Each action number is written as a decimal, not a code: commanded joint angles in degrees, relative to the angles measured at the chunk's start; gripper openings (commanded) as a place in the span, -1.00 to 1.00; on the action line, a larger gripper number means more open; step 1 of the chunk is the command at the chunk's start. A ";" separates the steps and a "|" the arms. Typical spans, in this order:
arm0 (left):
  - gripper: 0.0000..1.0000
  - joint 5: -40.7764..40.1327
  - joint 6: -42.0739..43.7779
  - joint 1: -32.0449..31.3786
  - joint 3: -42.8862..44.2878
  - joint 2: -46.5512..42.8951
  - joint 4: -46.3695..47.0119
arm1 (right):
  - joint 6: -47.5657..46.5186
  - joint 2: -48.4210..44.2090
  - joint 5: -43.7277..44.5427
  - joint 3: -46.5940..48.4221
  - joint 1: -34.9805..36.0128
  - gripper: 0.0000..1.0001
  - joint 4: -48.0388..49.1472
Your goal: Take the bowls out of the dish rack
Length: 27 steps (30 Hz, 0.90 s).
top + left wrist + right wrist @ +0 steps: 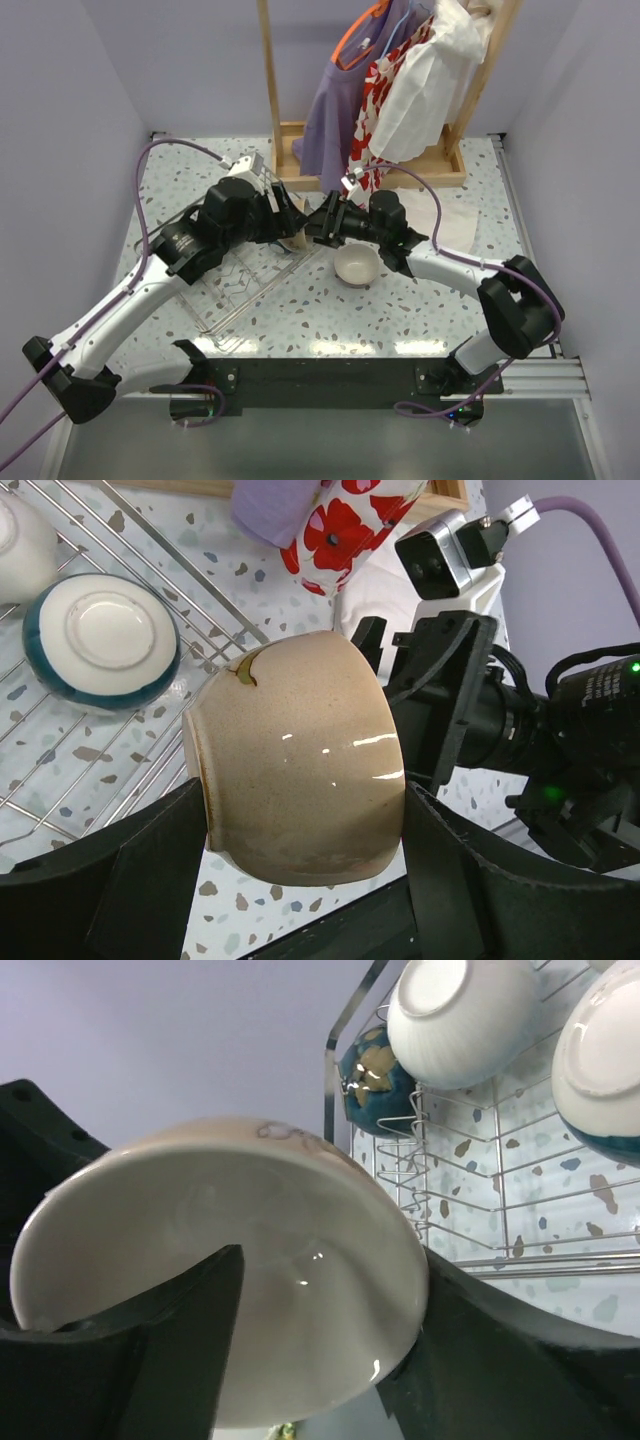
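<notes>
A beige bowl (300, 780) lies on its side in the air between both grippers, over the right edge of the wire dish rack (235, 285). My left gripper (300, 825) is shut on it, one finger at the foot and one at the rim. My right gripper (320, 1300) is open and straddles the bowl's wall (300, 1260), one finger inside and one outside. In the rack are a white bowl with a teal band (100, 640), a white bowl (460, 1015) and a dark blue patterned bowl (375, 1080). A pale bowl (355, 266) stands upright on the table.
A wooden clothes stand (285, 150) hung with purple, red-flowered and white clothes stands at the back of the table. A white cloth (455, 215) lies to the right behind my right arm. The rack's raised wire side (335, 1060) is close beside the held bowl.
</notes>
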<state>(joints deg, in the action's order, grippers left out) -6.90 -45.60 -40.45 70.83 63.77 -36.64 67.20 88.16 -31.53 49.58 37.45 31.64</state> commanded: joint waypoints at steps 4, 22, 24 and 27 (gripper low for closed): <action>-1.00 1.36 -2.91 0.28 -0.69 -4.09 9.57 | 0.39 -1.06 -0.20 -0.45 0.17 -0.41 4.05; 0.66 -11.99 4.37 0.28 -2.62 -9.53 0.35 | -24.55 -14.94 11.04 4.64 0.17 -1.00 -35.92; 0.95 -15.76 5.61 0.28 -2.36 -10.50 -2.01 | -27.28 -16.61 14.98 6.75 0.17 -1.00 -43.65; 1.00 -19.80 8.77 0.28 -2.36 -11.65 -4.22 | -31.68 -17.93 19.56 9.39 0.17 -1.00 -52.71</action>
<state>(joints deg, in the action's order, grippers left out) -16.84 -42.74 -40.34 67.59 54.17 -37.78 44.56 74.02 -19.14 52.86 37.43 -7.44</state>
